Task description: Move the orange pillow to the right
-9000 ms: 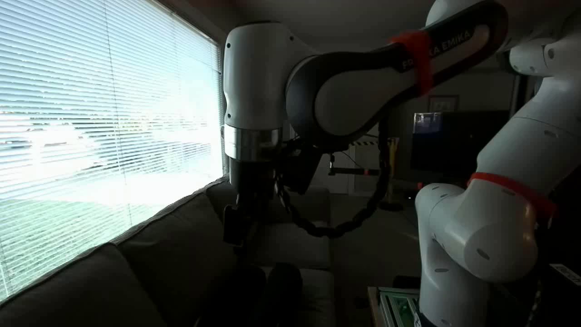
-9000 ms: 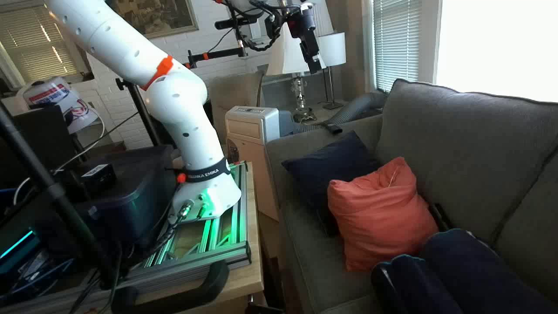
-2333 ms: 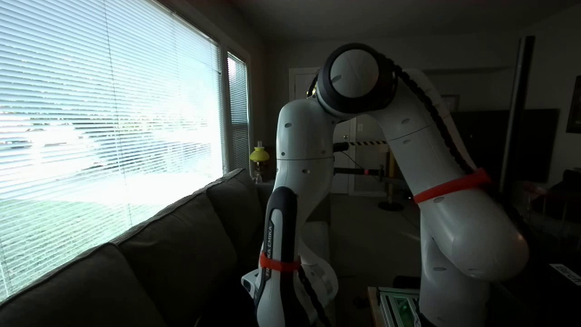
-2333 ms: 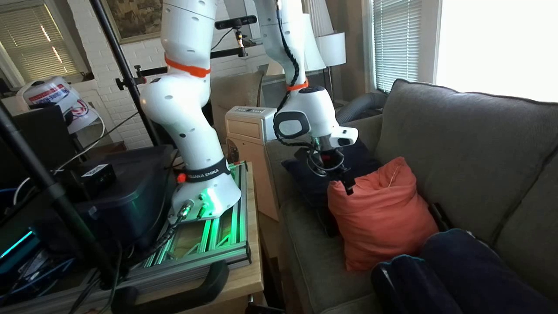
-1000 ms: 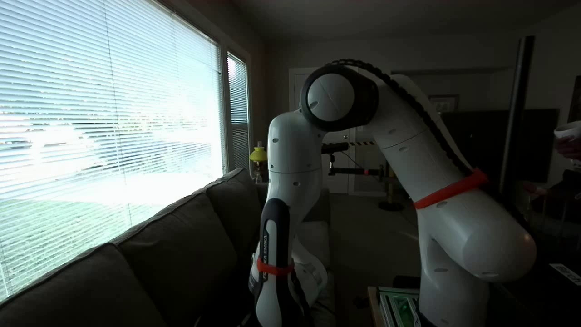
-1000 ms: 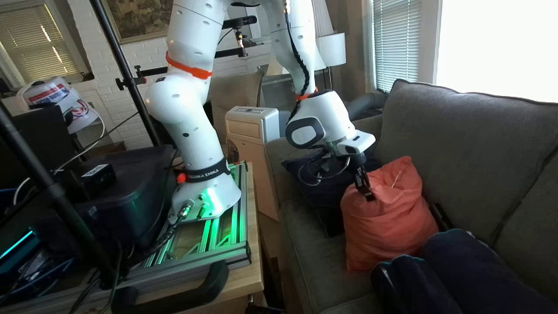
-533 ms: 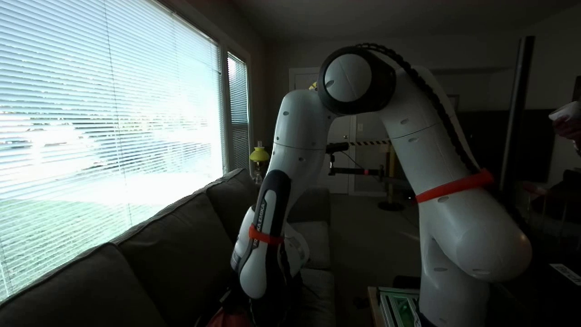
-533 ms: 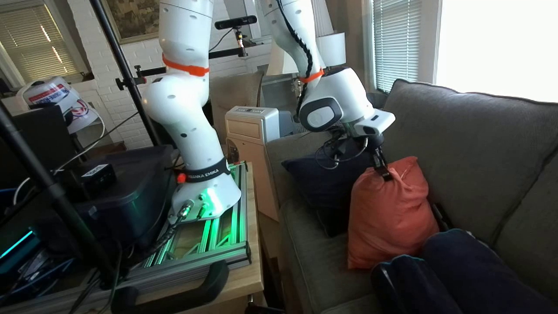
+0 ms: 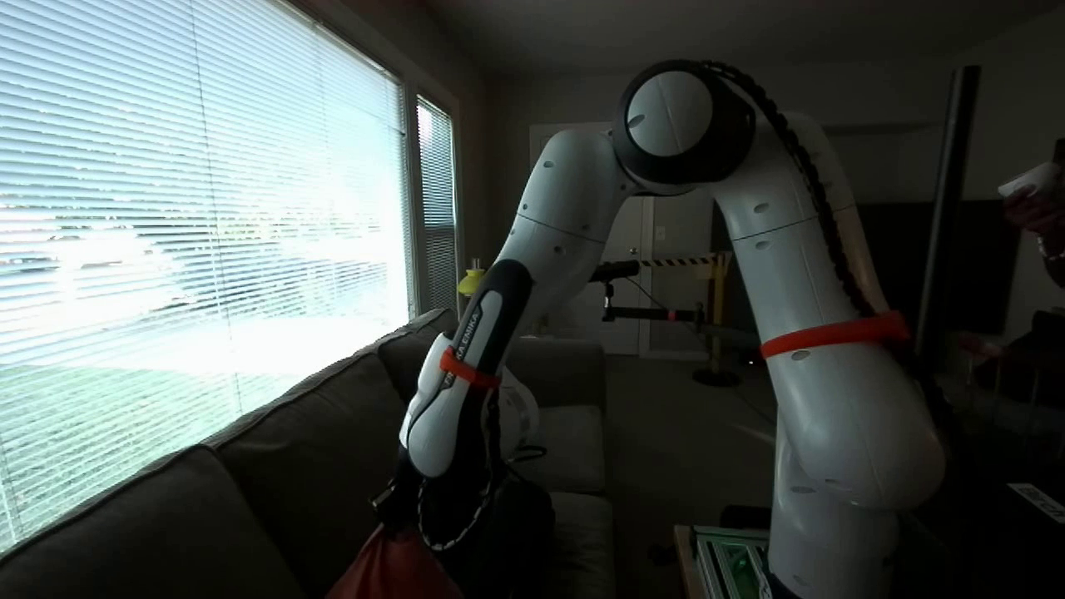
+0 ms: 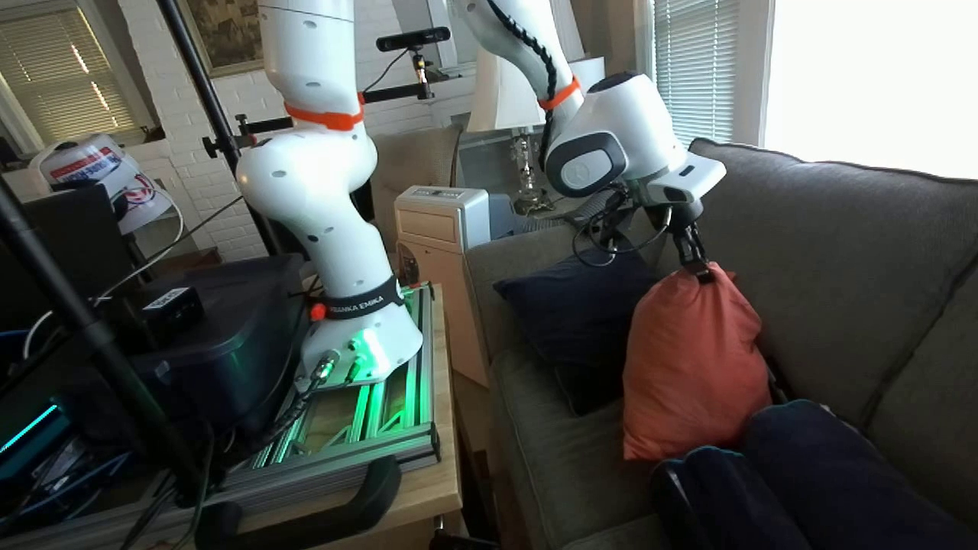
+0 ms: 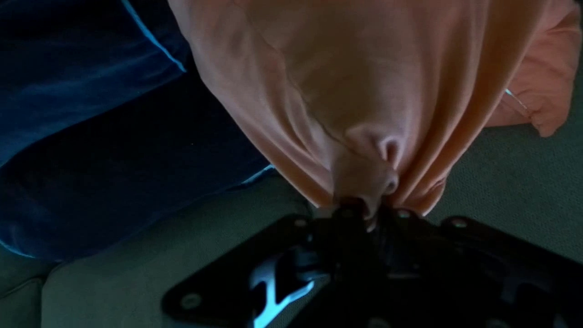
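Beneath the closed claw (image 10: 698, 270), the orange pillow (image 10: 694, 367) is held, top pinched; lift step inferred, rightward carry needed next.

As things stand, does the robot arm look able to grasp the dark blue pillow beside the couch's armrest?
Probably not yet: the tool is clamped on the orange pillow and would likely need to release it first. The dark blue pillow looks mostly uncovered.

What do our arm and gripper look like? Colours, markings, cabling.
White arm, rounded segments. Orange-red straps wrap it; the black base band reads FRANKA EMIKA in pale letters. A black, twisted-looking cable runs along its outside. The gripper is black, with angular linkages and round bolt heads in the wrist view.
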